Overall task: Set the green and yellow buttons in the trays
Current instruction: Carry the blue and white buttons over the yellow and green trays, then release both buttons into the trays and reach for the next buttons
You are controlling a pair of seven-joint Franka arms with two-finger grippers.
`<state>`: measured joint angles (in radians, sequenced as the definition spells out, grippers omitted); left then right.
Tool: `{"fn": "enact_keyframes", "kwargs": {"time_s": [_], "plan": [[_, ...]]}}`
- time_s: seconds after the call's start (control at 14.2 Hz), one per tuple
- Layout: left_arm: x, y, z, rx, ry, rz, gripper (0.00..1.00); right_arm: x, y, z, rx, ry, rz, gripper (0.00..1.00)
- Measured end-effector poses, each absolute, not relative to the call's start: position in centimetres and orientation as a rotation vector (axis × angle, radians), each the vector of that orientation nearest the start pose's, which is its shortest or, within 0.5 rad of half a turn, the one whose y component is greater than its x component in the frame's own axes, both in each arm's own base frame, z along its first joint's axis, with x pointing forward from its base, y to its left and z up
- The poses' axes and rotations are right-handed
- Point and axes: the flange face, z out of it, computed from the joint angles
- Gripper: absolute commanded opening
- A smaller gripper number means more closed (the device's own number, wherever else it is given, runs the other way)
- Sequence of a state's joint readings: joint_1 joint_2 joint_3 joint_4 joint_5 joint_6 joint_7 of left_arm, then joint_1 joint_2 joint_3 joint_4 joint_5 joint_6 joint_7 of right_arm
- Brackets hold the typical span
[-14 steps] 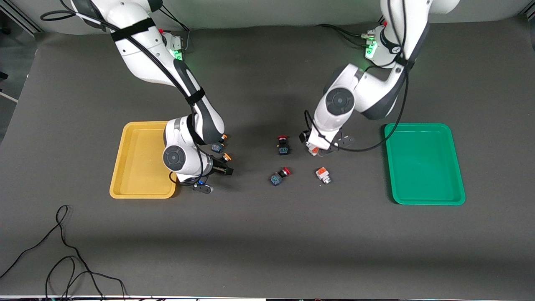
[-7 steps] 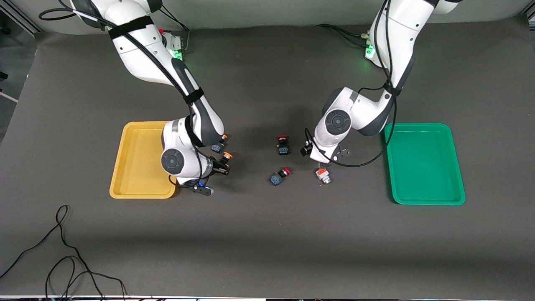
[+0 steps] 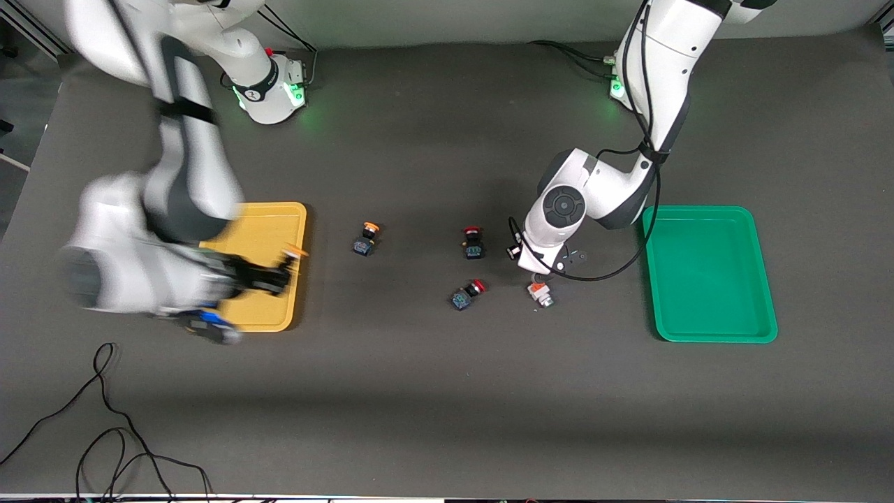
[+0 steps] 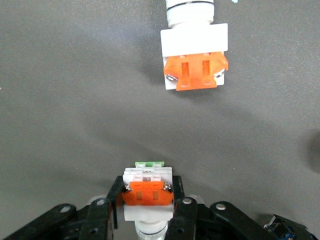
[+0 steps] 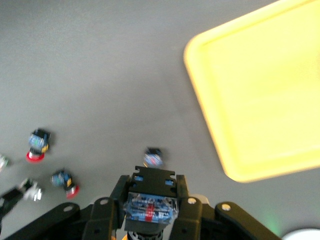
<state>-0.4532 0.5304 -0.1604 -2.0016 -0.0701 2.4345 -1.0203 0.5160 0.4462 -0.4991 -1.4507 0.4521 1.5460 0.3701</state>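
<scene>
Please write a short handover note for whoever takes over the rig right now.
Right gripper: shut on a yellow-capped button, over the yellow tray.
Left gripper: closing on a white-bodied button, beside the second white-bodied button on the table.
Second yellow-capped button lies on the table beside the yellow tray.
Green tray holds nothing.
Done: none placed. Left: all four.

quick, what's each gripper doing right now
left gripper: closing on a white-grey button, on the table by the other white-grey button.
right gripper: shut on a yellow-capped button, by the yellow tray.
</scene>
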Motion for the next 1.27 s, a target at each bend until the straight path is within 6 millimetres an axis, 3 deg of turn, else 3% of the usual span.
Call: {"fn": "enact_keyframes", "kwargs": {"time_s": [0.07,0.14,0.21,0.28,0.42,0.56,0.63,0.7,0.84,0.91,0.98,1.06,1.13,1.27], "plan": [[48.9,-34.3,18.6,-3.061,-0.751,0.242,0.18,63.6,7.6,45.2,-2.854,0.553,0.488,0.00],[49.2,-34.5,19.0,-3.065,-0.753,0.236,0.18,63.3,4.8,45.3,-2.850,0.516,0.486,0.00],[49.8,-34.7,20.0,-3.065,-0.749,0.237,0.17,62.9,2.8,44.1,-2.849,0.473,0.506,0.00],[50.6,-35.1,21.9,-3.054,-0.722,0.253,0.17,62.6,1.4,41.8,-2.849,0.432,0.536,0.00],[52.4,-35.0,28.3,-3.055,-0.623,0.274,0.14,62.3,-0.5,35.9,-2.867,0.365,0.576,0.00],[54.0,-33.1,35.3,-3.093,-0.523,0.244,0.10,62.0,-1.8,30.3,-2.896,0.317,0.611,0.00],[54.5,-31.5,37.9,-3.110,-0.470,0.228,0.10,61.7,-2.3,28.0,-2.910,0.292,0.622,0.00],[54.8,-29.6,39.6,-3.116,-0.419,0.231,0.10,61.3,-2.7,26.0,-2.919,0.270,0.633,0.00],[55.9,-24.5,41.3,-3.114,-0.317,0.285,0.10,60.2,-3.1,23.0,-2.924,0.248,0.666,0.03],[56.6,-21.3,41.6,-3.112,-0.279,0.320,0.10,59.8,-3.0,22.2,-2.923,0.242,0.681,0.50],[57.4,-17.8,41.7,-3.117,-0.246,0.349,0.10,59.6,-2.8,21.9,-2.923,0.237,0.689,0.55],[58.3,-13.9,41.9,-3.128,-0.209,0.367,0.10,59.4,-2.5,21.7,-2.923,0.230,0.695,0.87],[58.9,-9.9,42.0,-3.144,-0.174,0.373,0.10,59.4,-2.0,21.7,-2.924,0.218,0.697,1.00],[59.5,-2.5,41.3,-3.143,-0.122,0.367,0.10,59.6,-1.1,22.0,-2.929,0.196,0.689,1.00]]}}
